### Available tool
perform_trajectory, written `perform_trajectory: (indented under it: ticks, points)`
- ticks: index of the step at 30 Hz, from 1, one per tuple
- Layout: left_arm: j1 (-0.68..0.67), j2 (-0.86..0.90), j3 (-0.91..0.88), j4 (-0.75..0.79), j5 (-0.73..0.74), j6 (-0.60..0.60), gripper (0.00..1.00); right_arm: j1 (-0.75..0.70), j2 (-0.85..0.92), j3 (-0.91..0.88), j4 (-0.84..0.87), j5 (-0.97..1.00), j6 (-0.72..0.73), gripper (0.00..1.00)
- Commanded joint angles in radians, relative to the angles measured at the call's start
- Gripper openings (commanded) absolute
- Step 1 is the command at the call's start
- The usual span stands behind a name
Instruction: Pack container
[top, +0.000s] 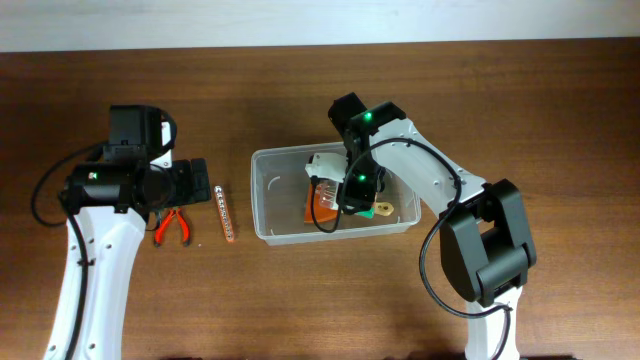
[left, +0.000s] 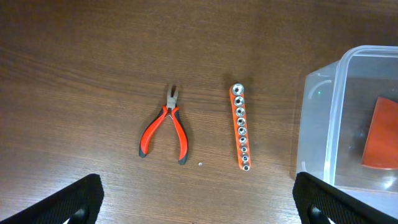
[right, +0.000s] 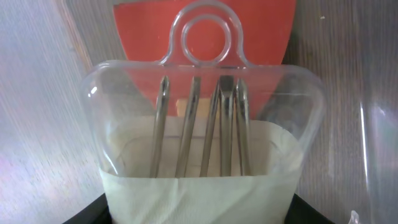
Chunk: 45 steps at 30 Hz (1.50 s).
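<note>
Overhead: container (top: 258, 200) mid-table. Right gripper (top: 345, 195) inside it, clamped on screwdriver pack (right: 205, 124), orange scraper blade behind. Left gripper (top: 197, 182) spread wide. I judge pliers (left: 169, 113) and socket rail (left: 240, 127), lying beside container, unpacked.
</note>
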<state>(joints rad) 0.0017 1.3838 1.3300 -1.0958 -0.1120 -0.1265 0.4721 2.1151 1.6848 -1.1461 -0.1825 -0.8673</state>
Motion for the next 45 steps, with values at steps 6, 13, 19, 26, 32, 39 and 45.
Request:
perform_trajectory:
  ticks: [6,13,19,26,32,39,45]
  points:
    - [0.003,-0.006,-0.004,-0.005,-0.008,0.016,0.99,-0.003,0.01,0.008,0.005,-0.003,0.042,0.99]
    - [0.003,-0.006,-0.004,-0.026,-0.008,0.016,0.99,-0.022,-0.067,0.103,-0.012,0.106,0.139,0.99]
    - [0.003,-0.006,-0.004,-0.049,-0.008,0.016,0.99,-0.092,-0.198,0.256,-0.058,0.173,0.267,0.99]
    - [0.003,-0.006,-0.004,-0.114,0.016,0.016,0.99,-0.301,-0.376,0.449,-0.081,0.243,0.609,0.98]
    - [0.003,0.048,-0.008,-0.101,0.018,-0.094,0.99,-0.557,-0.453,0.462,-0.117,0.132,0.674,0.98]
    - [-0.021,0.25,-0.008,-0.043,0.096,-0.188,0.99,-0.711,-0.417,0.46,-0.167,0.035,0.663,0.98]
    - [-0.039,0.405,-0.008,0.035,0.189,-0.187,0.99,-0.722,-0.391,0.46,-0.167,0.035,0.662,0.99]
